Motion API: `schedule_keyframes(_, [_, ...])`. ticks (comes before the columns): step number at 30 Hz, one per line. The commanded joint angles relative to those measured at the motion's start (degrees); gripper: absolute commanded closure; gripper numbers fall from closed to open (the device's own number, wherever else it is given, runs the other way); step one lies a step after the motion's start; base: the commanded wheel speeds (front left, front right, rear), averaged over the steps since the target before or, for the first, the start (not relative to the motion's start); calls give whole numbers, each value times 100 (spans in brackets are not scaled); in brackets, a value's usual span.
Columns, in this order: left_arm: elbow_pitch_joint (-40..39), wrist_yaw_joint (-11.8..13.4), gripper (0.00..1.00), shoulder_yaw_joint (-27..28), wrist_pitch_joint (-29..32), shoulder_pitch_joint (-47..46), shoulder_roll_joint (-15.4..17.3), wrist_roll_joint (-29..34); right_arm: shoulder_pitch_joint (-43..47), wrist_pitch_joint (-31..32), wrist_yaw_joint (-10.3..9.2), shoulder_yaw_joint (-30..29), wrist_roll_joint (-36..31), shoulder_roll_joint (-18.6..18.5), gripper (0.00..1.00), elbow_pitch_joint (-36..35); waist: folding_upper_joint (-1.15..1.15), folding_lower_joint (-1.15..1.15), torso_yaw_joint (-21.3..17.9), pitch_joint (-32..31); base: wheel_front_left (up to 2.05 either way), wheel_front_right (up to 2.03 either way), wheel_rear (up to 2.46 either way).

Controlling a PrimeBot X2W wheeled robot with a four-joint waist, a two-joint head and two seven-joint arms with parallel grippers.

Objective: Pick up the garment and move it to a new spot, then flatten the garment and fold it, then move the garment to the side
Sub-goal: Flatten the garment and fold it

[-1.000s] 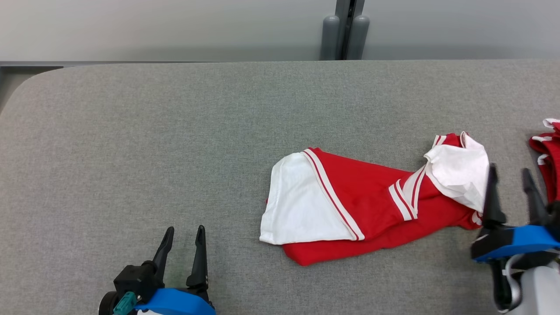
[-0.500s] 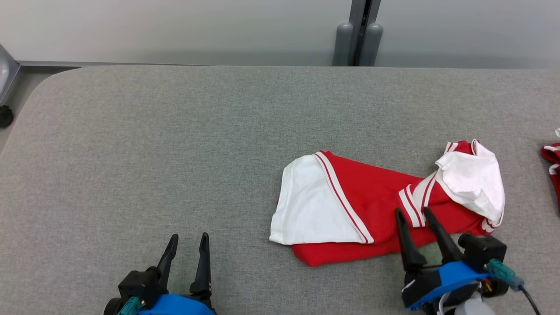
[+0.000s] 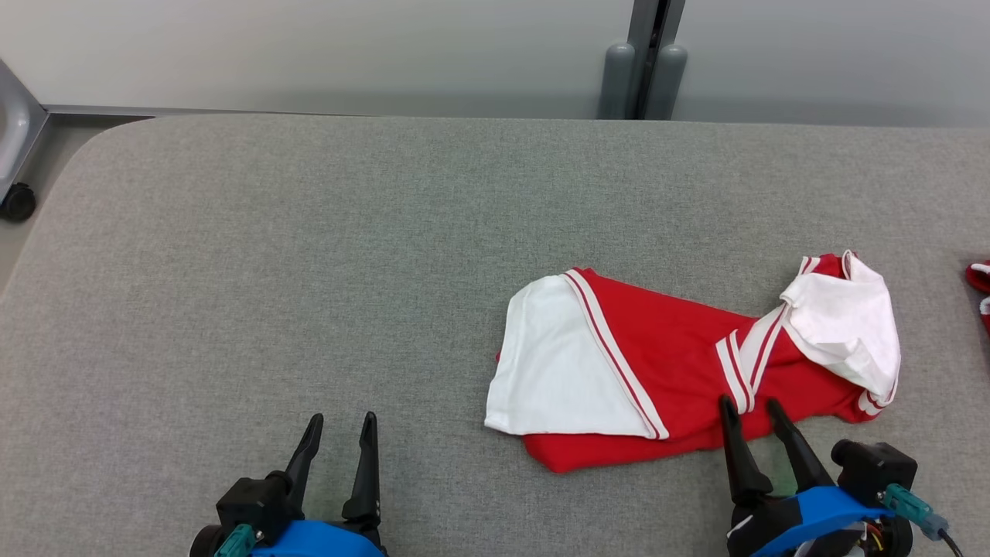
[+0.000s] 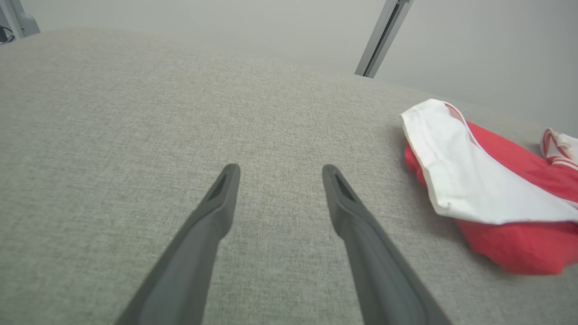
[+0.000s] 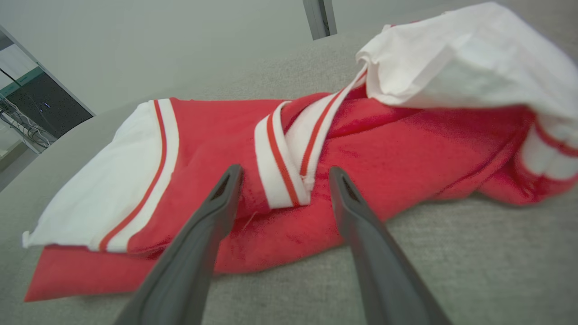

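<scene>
Red-and-white crumpled garment point(image 3: 665, 363) lay right of centre on your grey fabric bench point(image 3: 309, 232), head view. Left wrist: left claw point(image 4: 280, 168) gaped, well apart. Right wrist: right claw point(image 5: 284, 169) gaped at its striped band point(image 5: 277, 162); pinching one layer could twist it.

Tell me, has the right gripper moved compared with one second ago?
Yes. Against the garment, the right gripper went to the robot's left: from beside its white right end to its near edge, open at the striped band.

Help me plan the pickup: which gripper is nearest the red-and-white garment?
The right gripper, at the near edge of the red-and-white garment; the left gripper hovers over grey tabletop, well apart.
</scene>
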Motion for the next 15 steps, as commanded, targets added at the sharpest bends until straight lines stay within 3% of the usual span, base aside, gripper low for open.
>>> schedule_keyframes(1, [2,-6,0,24,-25,-24,-3,33,134,-16,0,-8,4,-8,0,-15,0,0,-7,-4,0,0,0])
schedule_keyframes(12, [13,-21,0,18,-25,-40,-2,52,-103,-16,0,350,98,28,0,75,0,0,-18,-4,0,0,0])
schedule_keyframes(13, [18,-22,0,13,-25,-47,-2,48,-129,-16,0,372,111,26,2,99,0,0,-10,-4,0,0,0])
schedule_keyframes(15, [24,-22,0,13,-25,-52,-2,36,-209,-16,0,440,121,29,31,118,0,0,7,2,0,0,0])
